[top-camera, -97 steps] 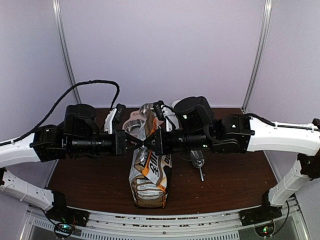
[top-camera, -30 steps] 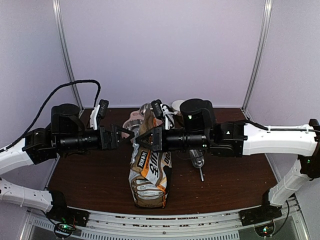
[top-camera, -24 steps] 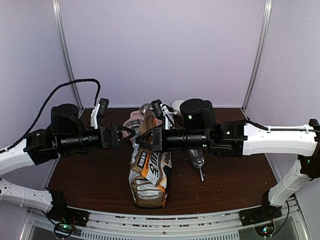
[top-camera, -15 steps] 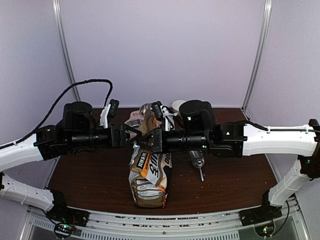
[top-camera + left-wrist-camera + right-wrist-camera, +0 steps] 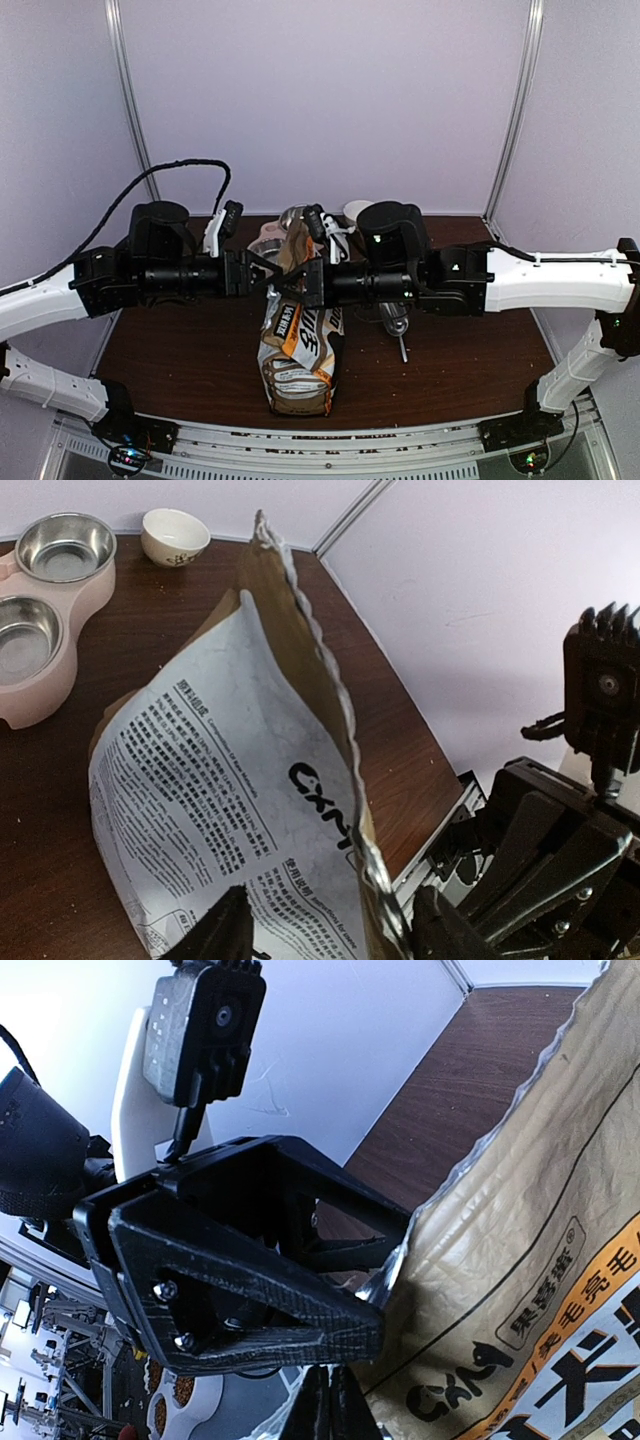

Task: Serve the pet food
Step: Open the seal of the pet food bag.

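Observation:
The white-and-kraft pet food bag [image 5: 298, 345] stands upright mid-table, its torn silver-lined top edge [image 5: 330, 700] raised. The pet food itself is hidden inside. My right gripper [image 5: 303, 283] comes in from the right and is shut on the bag's top edge [image 5: 330, 1410]. My left gripper [image 5: 270, 277] faces it from the left and is open. Its fingers [image 5: 228, 930] straddle the bag's upper edge, one over the printed white face, one past the silver rim. The left gripper's fingers [image 5: 260, 1260] fill the right wrist view just beside the bag [image 5: 530, 1280].
A pink double-bowl feeder [image 5: 50, 650] with steel bowls lies behind the bag, a small white cup [image 5: 175, 535] beyond it. A metal scoop [image 5: 398, 330] lies on the brown table right of the bag. White walls close in the back and sides.
My left arm has moved right, back up to the bag, and its jaws have opened around the top edge. The right gripper has kept its hold in the same place.

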### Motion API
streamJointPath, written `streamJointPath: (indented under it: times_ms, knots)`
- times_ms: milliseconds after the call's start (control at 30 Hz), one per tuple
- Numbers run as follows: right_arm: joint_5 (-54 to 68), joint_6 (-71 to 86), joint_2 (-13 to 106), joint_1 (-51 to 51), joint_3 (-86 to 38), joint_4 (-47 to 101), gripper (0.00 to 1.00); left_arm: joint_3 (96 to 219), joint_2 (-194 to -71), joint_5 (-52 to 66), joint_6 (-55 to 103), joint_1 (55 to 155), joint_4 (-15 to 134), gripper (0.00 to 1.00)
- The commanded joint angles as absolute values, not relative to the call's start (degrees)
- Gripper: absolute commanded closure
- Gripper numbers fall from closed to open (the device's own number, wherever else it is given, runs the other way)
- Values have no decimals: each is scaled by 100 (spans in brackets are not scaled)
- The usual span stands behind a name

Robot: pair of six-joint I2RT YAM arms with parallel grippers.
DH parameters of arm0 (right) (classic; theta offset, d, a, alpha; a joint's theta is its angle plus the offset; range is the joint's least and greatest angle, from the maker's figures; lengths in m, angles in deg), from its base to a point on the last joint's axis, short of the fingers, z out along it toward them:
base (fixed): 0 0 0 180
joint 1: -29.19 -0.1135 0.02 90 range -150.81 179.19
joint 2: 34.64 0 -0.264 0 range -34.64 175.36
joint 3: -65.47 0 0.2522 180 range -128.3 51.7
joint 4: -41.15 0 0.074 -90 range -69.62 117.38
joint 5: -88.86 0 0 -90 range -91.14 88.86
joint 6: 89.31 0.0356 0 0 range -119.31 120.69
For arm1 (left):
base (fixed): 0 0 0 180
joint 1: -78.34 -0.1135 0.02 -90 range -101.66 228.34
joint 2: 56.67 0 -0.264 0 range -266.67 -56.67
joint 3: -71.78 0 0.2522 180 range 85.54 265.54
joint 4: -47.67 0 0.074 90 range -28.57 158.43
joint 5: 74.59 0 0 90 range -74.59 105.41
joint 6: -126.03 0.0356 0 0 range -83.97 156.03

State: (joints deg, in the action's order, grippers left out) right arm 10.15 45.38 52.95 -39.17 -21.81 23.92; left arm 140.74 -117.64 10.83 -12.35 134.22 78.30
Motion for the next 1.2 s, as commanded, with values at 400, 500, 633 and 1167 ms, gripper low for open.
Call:
streamJointPath:
  times_ms: [400,500,633,1167]
  knots:
    - [861,4425,5352,-3902,-2259,2263,100,13988,-11585,737,-1094,13433,7901,48]
    - [866,4420,5351,-3904,-2248,2265,100,13997,-11661,674,-1100,13433,7864,53]
    - [862,4429,5344,-3902,-2239,2272,100,14061,-11834,604,-1107,13437,7953,62]
    - [715,4294,5399,-3913,-2330,1987,100,14029,-11942,91,-1251,13433,7421,98]
